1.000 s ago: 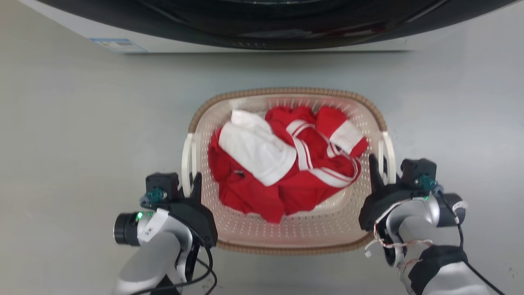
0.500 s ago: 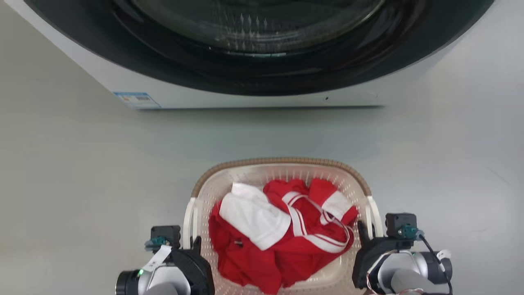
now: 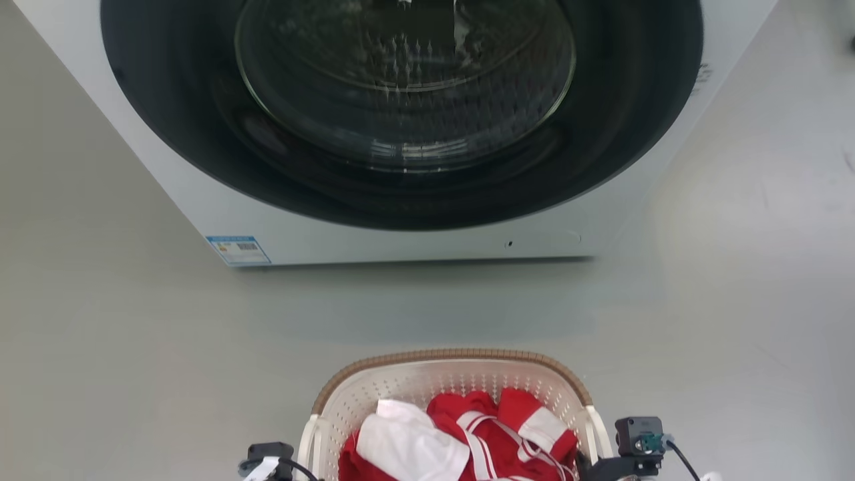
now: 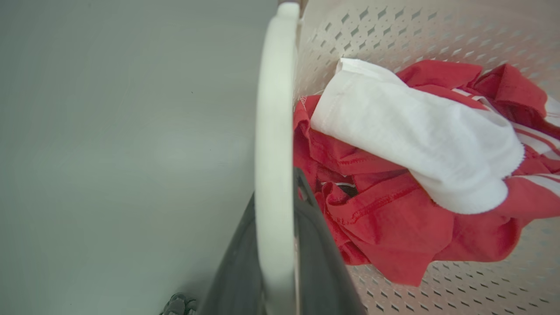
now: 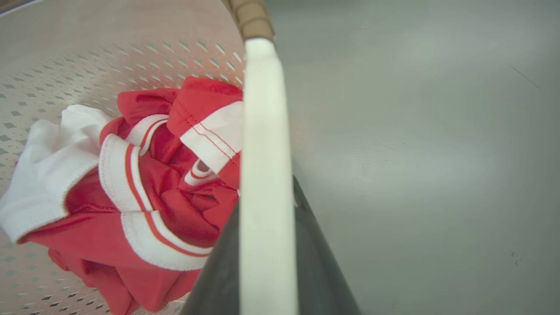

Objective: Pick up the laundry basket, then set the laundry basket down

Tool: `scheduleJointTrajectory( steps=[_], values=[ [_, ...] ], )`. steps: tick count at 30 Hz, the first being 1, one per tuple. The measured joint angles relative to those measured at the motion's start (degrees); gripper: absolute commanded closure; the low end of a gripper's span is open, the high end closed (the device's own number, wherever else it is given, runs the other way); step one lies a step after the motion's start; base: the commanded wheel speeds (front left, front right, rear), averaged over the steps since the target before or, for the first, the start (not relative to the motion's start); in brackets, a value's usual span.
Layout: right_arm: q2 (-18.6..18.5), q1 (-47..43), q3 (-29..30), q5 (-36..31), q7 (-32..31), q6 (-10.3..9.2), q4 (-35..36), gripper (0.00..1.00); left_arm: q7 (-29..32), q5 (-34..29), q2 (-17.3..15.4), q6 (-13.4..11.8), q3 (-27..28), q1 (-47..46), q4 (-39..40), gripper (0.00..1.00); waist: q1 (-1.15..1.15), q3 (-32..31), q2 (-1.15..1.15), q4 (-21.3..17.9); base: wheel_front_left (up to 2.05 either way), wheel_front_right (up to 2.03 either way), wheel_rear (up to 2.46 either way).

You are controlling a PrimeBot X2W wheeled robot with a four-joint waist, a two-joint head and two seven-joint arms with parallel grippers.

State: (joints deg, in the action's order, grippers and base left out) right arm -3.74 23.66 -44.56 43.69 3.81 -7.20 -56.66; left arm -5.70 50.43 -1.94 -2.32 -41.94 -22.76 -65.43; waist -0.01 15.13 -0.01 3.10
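The laundry basket [image 3: 449, 373], cream and perforated with a brown woven rim, sits at the bottom of the head view, holding red and white clothes [image 3: 461, 444]. In the left wrist view my left gripper [image 4: 276, 194] is shut on the basket's white loop handle [image 4: 273, 109], with a dark finger [image 4: 321, 267] on each side of it. My right gripper [image 5: 264, 199] is likewise shut on the other white handle [image 5: 262, 113], dark fingers [image 5: 326, 275] flanking it. Both wrist camera blocks [image 3: 639, 435] peek in beside the basket at the head view's bottom edge.
A white front-loading washing machine [image 3: 401, 247] with a large dark round door [image 3: 401, 87] stands just beyond the basket. Grey floor [image 3: 120, 347] lies between them and on both sides.
The head camera has moved: the basket and both grippers slid toward the picture's bottom edge and much more of the washing machine came into view. Both grippers stay on the handles.
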Motion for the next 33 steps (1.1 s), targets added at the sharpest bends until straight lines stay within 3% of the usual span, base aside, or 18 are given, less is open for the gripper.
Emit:
scheduleJointTrajectory(
  steps=[18, 33],
  values=[
    [0.0, -4.9, -6.2, 6.4, -4.1, -0.43, -0.4, 1.0, 2.7, 2.5, -0.3, 0.3, -2.4, 5.6, -1.1, 1.0, 0.0, -12.0, 0.0, -1.3, 0.0, 0.0, 0.0],
    [0.0, -4.4, -8.6, 9.9, -5.0, -0.44, -1.8, 1.0, 4.2, 3.4, -0.3, 0.3, -3.4, 5.6, -1.0, 1.0, 0.01, -13.3, 0.0, -1.6, 0.0, 0.0, 0.0]
  ],
)
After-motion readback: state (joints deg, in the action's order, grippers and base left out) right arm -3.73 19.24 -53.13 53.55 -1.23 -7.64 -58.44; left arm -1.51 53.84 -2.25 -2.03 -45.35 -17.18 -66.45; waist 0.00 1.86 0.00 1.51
